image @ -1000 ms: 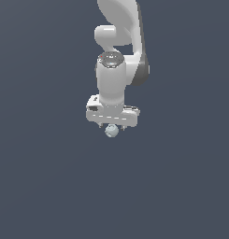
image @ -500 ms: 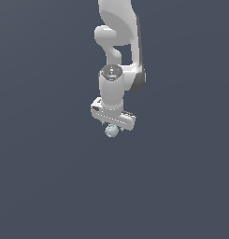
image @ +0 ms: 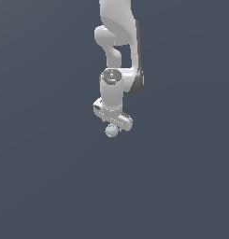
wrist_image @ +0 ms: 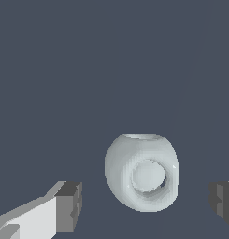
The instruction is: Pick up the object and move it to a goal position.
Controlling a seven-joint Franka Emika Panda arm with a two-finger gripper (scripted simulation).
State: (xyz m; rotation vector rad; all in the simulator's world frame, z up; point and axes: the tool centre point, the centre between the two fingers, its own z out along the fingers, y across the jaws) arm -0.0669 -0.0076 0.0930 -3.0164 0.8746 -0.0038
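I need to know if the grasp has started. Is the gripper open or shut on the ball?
Open. In the wrist view the gripper's fingers stand apart from the ball, gaps showing on both sides.

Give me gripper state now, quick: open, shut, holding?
Gripper: open. The small pale blue-grey rounded object sits between the dark finger pads, with visible gaps on both sides; not gripped.

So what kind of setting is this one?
Likely a bare simulated workspace: a featureless slate-grey backdrop, a smooth white robot arm, and a small pale blue-grey ball between the gripper fingers.
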